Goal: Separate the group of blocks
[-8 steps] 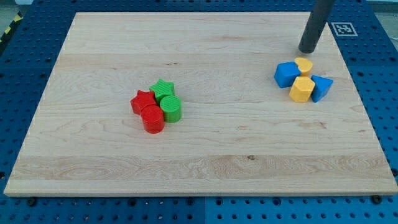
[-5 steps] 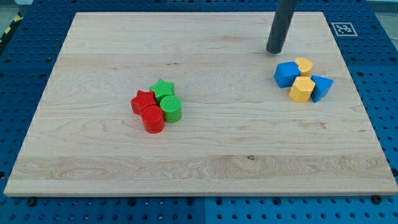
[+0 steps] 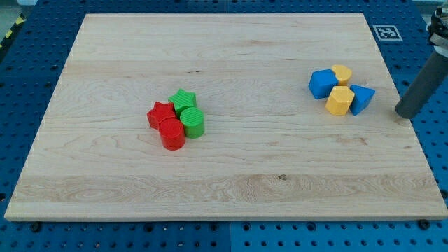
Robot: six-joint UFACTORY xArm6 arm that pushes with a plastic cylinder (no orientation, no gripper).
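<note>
1. I carry no jaws, only a rod; my tip (image 3: 406, 115) sits at the board's (image 3: 224, 189) right edge, just beside the blue wedge-like block (image 3: 362, 98), apart from it.
2. That cluster holds a blue cube (image 3: 322, 83), a yellow rounded block (image 3: 342, 73) and a yellow hexagonal block (image 3: 339, 101), all touching.
3. Risk: pushing leftward from here could shove all four together instead of splitting them.
4. The red star (image 3: 159, 113), red cylinder (image 3: 172, 134), green star (image 3: 184, 99) and green cylinder (image 3: 192, 122) sit packed mid-board; an off-centre nudge there might only spin them.

Board (image 3: 231, 168) pale wood, visible grain, matt; red cylinder (image 3: 172, 134) ridged plastic; my tip (image 3: 406, 112) dark matt
</note>
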